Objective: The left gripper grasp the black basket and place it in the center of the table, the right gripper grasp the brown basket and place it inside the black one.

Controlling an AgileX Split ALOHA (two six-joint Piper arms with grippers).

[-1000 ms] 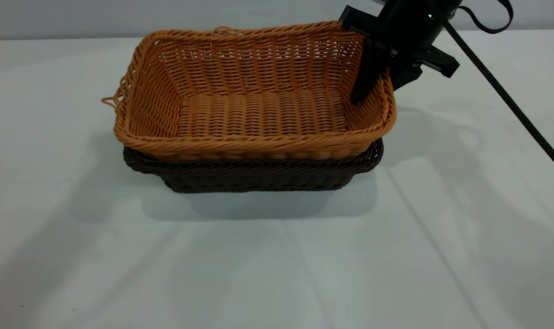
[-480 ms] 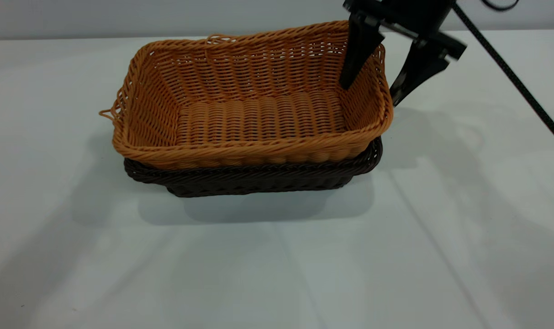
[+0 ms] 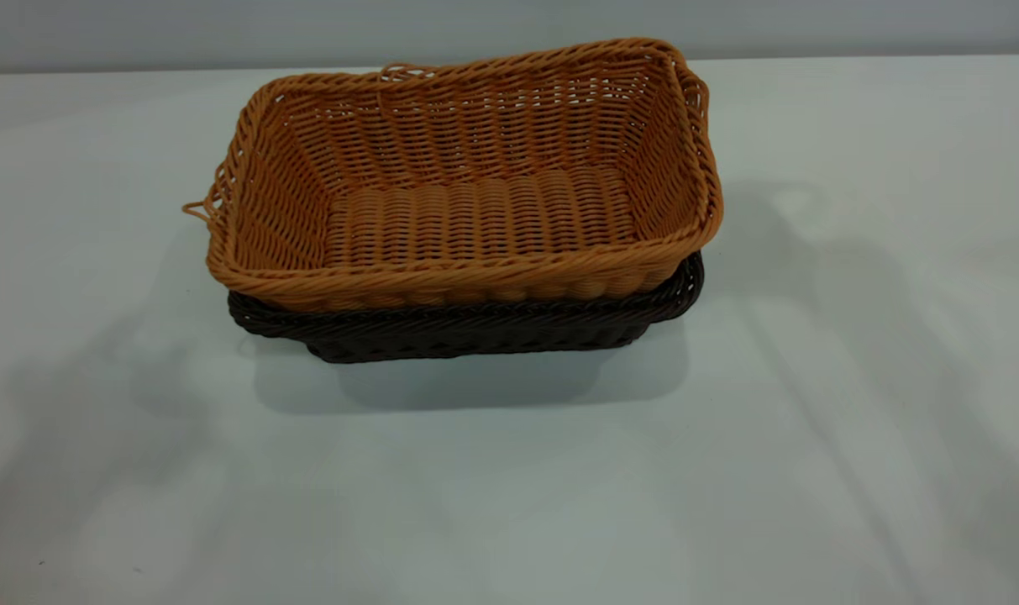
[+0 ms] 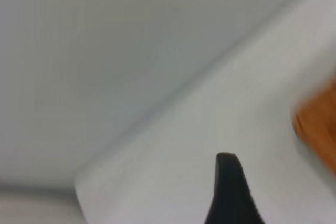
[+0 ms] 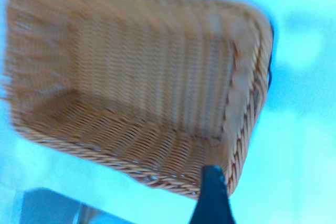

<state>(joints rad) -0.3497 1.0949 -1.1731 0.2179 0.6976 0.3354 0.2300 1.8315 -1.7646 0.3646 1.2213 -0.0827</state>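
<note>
The brown basket (image 3: 467, 181) sits nested inside the black basket (image 3: 475, 328) near the middle of the table (image 3: 853, 378); only the black rim and lower wall show under it. Neither gripper is in the exterior view. In the right wrist view one black finger (image 5: 212, 198) hangs above the brown basket's (image 5: 142, 82) rim, clear of it, with no second finger beside it. A sliver of the black basket (image 5: 269, 72) shows at one end. In the left wrist view one black finger (image 4: 231, 192) hangs over bare table, away from the brown basket's corner (image 4: 320, 127).
The table's far edge (image 3: 853, 57) runs behind the baskets, with a pale wall beyond it. The left wrist view shows the table's edge (image 4: 173, 103) and that wall.
My right gripper opened off the brown basket's right rim, rose and left the exterior view. The brown basket settled into the black one and has stayed still since.
</note>
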